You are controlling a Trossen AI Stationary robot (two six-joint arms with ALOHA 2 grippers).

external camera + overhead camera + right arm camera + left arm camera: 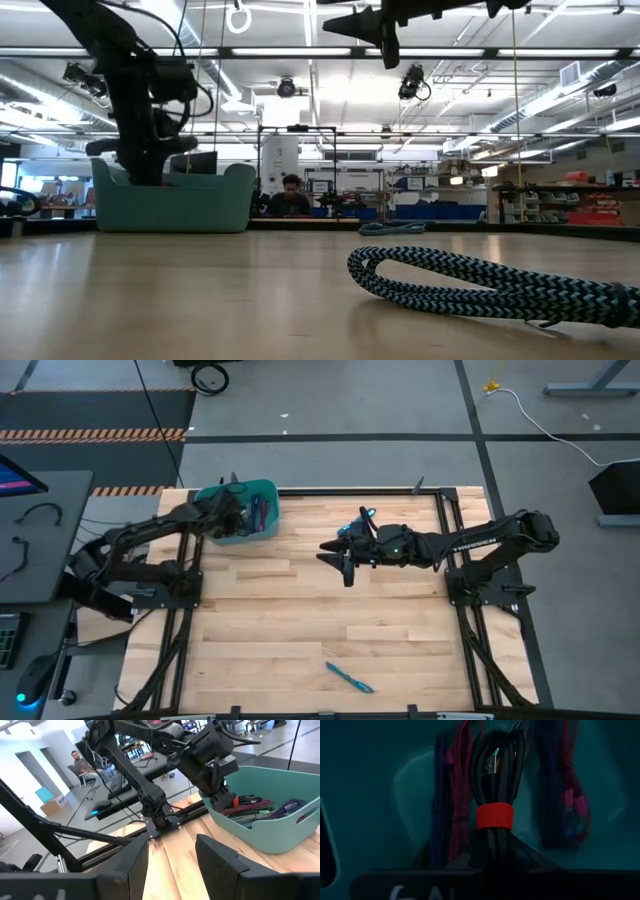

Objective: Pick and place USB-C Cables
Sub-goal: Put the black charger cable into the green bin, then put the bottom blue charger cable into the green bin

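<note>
Nearest us lies a teal cable [348,678] on the front of the table [300,610], well apart from both arms; a second teal cable [362,518] sits near the far edge, just beside our right arm. Our right gripper [345,560] hangs over mid-table with jaws spread and nothing between them. Farthest off, our left gripper [222,800] is down inside the bin [262,532], pinching a black cable with a red band [495,815] above the cables already piled there. We judge this the placing step: next, open the left jaws, lift clear, then fetch a teal cable
</note>
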